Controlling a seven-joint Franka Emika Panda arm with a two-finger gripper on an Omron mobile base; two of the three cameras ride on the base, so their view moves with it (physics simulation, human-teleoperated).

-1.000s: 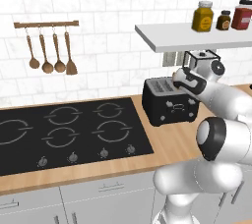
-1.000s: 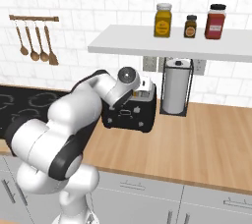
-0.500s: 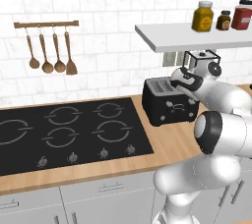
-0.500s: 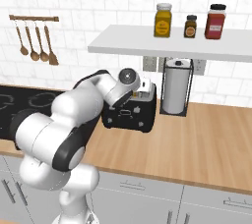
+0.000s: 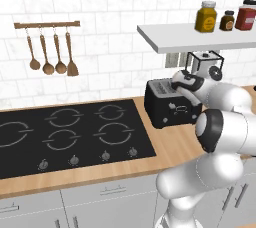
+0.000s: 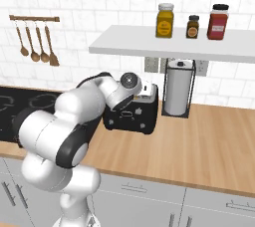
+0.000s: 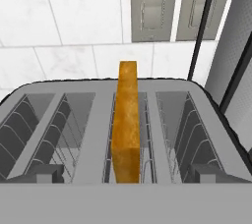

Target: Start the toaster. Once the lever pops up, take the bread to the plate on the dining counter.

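I see a long wooden worktop (image 6: 199, 141) with a smooth pale-brown grain, running over flat grey cabinet fronts (image 6: 139, 203) with slim bar handles. Behind it the wall (image 5: 110, 32) is glossy white tile. A flat black hob (image 5: 65, 134) with ring-shaped burners and a row of small round knobs is set into the worktop left of the arm. Above, a thick white shelf (image 6: 169, 47) carries three jars (image 6: 165, 20), one amber, one small and dark, one red. A wooden rail (image 5: 46, 24) on the wall holds four wooden spoons and spatulas.

The toaster (image 6: 130, 114) is a boxy black unit with a silver-grey slotted top, standing on the worktop just beside a paper towel roll (image 6: 178, 89) in a thin black wire stand. Two small round knobs show on its front in the left base view.

From the hand camera I look at a slant over the brushed grey top (image 7: 98, 120), with wire guides curving inside each slot. The bread (image 7: 126, 120), a thin golden-tan slice with a darker crust, stands upright on edge in the middle slot, its top edge rising above the toaster.

My end effector (image 5: 181, 81) hangs right over the toaster's top with its jaws spread fully wide, gripping nothing.
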